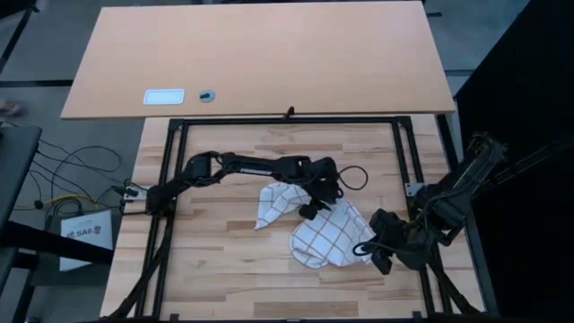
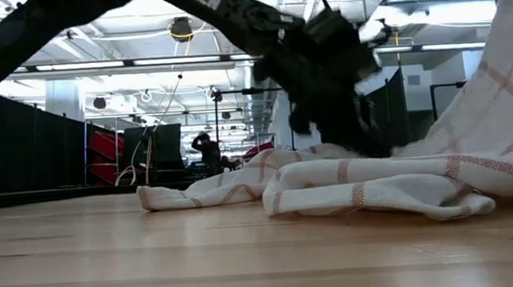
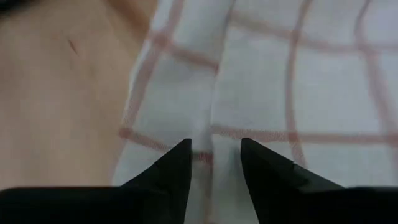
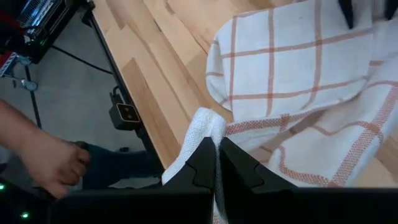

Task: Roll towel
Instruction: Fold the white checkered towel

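Note:
The white towel [image 1: 323, 231] with reddish-brown check lines lies crumpled on the wooden table's middle, one end reaching toward the left [image 1: 266, 208]. My left gripper [image 1: 314, 206] is over the towel's far middle, pointing down, part open. My right gripper [image 1: 370, 249] is at the towel's right side, shut on its edge [image 4: 216, 163]. In the low view the towel [image 2: 361, 190] rests on the table in folds and rises steeply at the right [image 2: 507, 60]. My left gripper is just over the towel [image 3: 214, 134] with its two fingers parted, holding nothing yet, coming from above and pointing down. The cloth under it lies on the table. My right gripper pinches a bunched edge of the towel [image 4: 204, 124] between its two fingers, at the towel's right side. This part is lifted above the table, and the cloth slopes down from it to the rest [image 4: 292, 81], which lies on the table.
A black frame rail [image 1: 287, 119] runs around the work area. Beyond it a lighter board holds a small white label card [image 1: 164, 96] and a small round thing [image 1: 207, 95]. A person's hand [image 4: 53, 163] shows off the table's edge in the right wrist view.

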Robot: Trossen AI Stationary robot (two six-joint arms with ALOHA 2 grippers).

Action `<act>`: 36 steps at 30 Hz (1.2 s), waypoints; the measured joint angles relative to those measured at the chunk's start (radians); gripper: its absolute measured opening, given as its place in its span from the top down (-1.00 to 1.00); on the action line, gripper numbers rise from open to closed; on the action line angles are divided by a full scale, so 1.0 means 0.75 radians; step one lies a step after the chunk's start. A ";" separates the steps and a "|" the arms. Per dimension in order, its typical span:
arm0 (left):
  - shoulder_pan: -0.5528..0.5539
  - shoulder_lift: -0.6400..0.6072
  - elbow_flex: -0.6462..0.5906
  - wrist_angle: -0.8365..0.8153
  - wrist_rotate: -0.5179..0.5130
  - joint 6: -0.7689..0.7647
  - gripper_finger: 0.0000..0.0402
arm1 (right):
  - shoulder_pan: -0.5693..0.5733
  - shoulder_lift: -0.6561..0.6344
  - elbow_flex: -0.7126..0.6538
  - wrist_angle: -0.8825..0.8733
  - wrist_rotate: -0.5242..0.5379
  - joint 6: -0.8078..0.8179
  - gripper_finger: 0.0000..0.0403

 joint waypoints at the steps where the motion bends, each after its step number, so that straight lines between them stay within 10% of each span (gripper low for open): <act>1: 0.005 0.003 -0.001 -0.018 -0.003 0.000 0.38 | -0.001 0.000 0.000 0.002 0.003 -0.002 1.00; 10: 0.026 -0.006 -0.026 -0.156 -0.002 0.052 0.43 | -0.001 0.000 0.000 -0.016 0.009 -0.021 1.00; 21: 0.008 -0.024 -0.021 -0.240 0.090 0.055 0.97 | -0.012 0.000 0.000 -0.018 0.009 -0.052 1.00; 36: 0.001 -0.025 0.354 -0.697 0.123 0.110 1.00 | -0.010 0.000 0.000 -0.083 0.068 -0.110 1.00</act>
